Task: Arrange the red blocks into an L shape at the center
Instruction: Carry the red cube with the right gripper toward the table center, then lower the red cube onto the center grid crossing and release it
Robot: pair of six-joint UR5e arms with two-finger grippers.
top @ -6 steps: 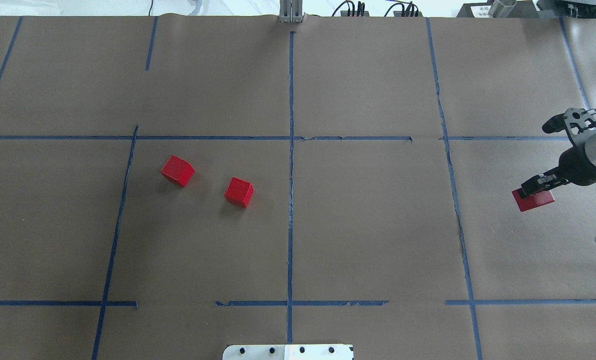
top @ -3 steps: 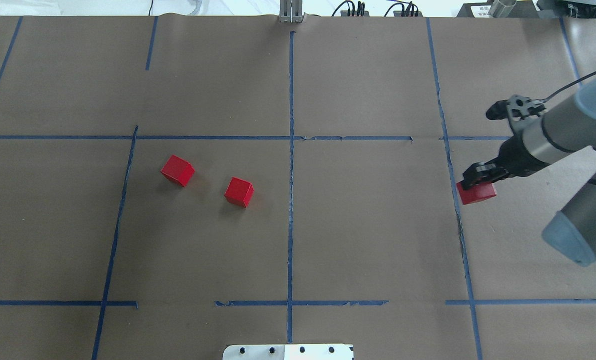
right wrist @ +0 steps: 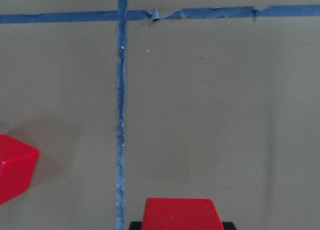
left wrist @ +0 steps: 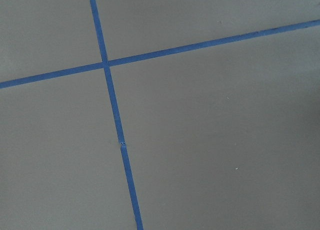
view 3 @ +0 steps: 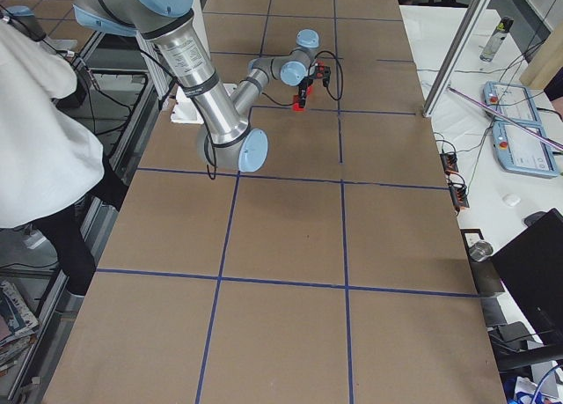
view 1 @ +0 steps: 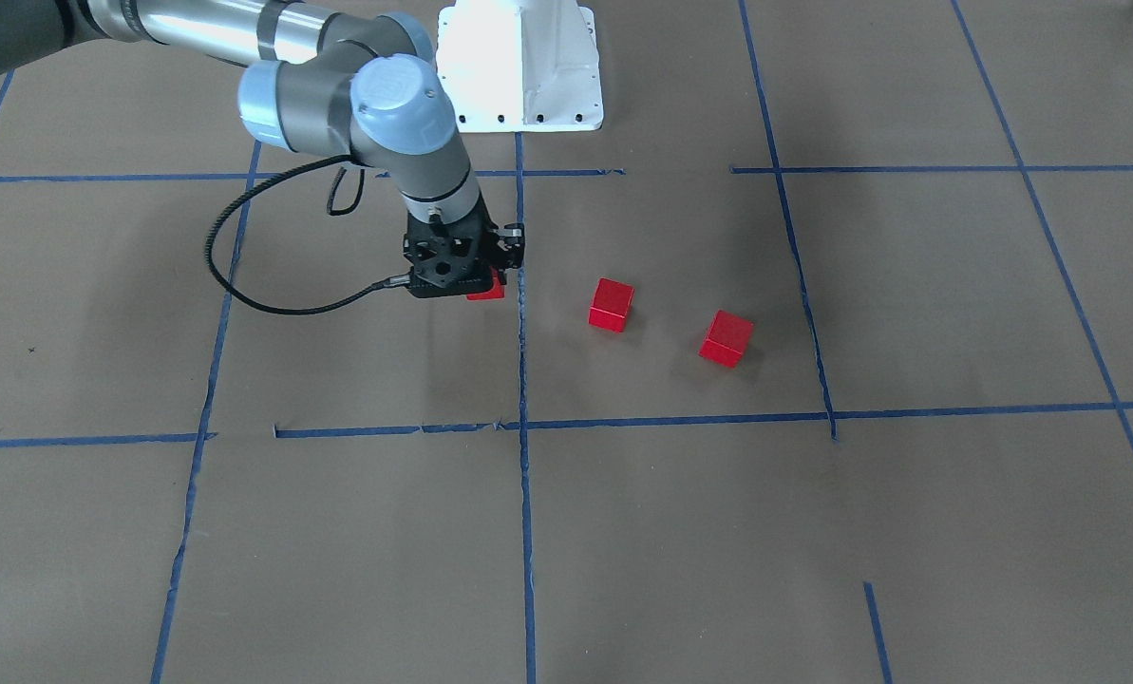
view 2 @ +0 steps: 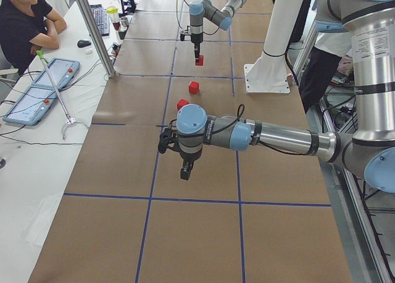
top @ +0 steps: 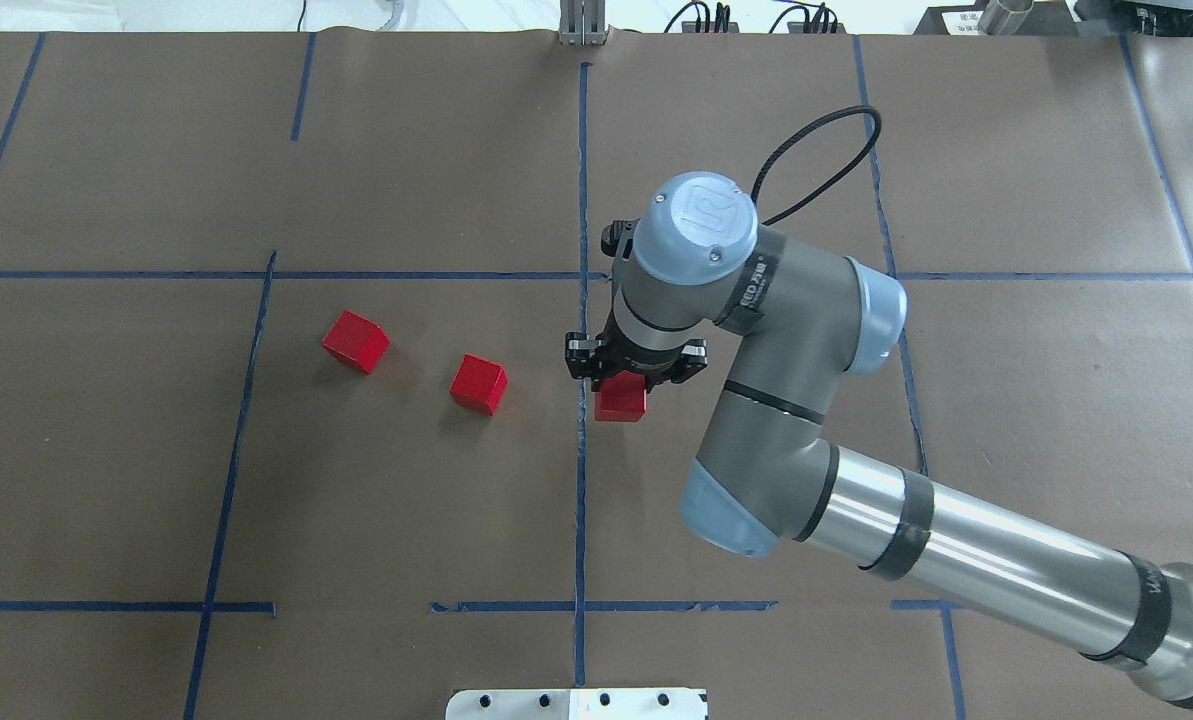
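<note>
Pointing straight down, my right gripper (top: 623,383) is shut on a red block (top: 621,402), held low just right of the central blue tape line (top: 582,330). The front view shows the same gripper (view 1: 479,277) and block (view 1: 488,289). In the right wrist view the held block (right wrist: 181,214) sits at the bottom edge. Two more red blocks lie left of the line: a near one (top: 479,384) and a far one (top: 356,341), each turned at an angle. My left gripper (view 2: 185,171) hovers over bare paper in the exterior left view only; it is fully open.
The white robot base (view 1: 519,66) stands at the table's edge on the centre line. A black cable (view 1: 243,275) loops from the right wrist. People stand or sit beside the table's ends (view 2: 24,24) (view 3: 35,131). The left wrist view shows only brown paper and crossing tape (left wrist: 106,63).
My right arm has swept left from the table's right edge to the centre line, carrying the red block. The two other blocks have not moved.
</note>
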